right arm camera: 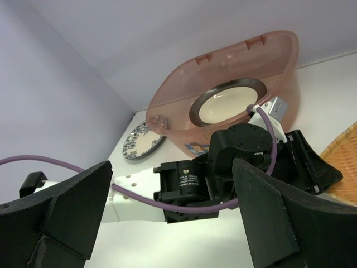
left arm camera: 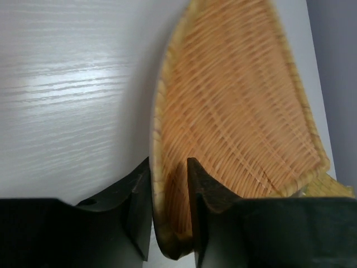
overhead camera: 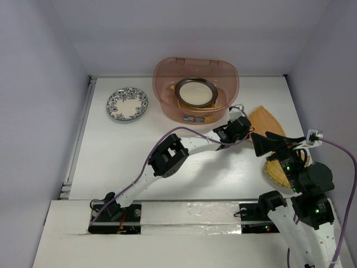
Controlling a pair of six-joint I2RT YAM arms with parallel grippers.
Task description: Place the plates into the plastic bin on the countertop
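Pale walls close in a white countertop (overhead camera: 128, 162) with faint wood grain. At the back sits the pinkish plastic bin (overhead camera: 167, 78), and I see a metal-rimmed plate (overhead camera: 195, 92) with a cream centre lying inside it. A white plate with a dark floral rim (overhead camera: 128, 104) lies on the counter just left of the bin. To the right, an orange woven fan-shaped plate (left arm camera: 240, 95) rests on the counter, partly over a second woven plate (overhead camera: 279, 172). My left claw (left arm camera: 167, 184) is clamped on the fan-shaped plate's near rim, one finger on each side. My right claw (right arm camera: 173, 167) hangs spread wide, gripping nothing.
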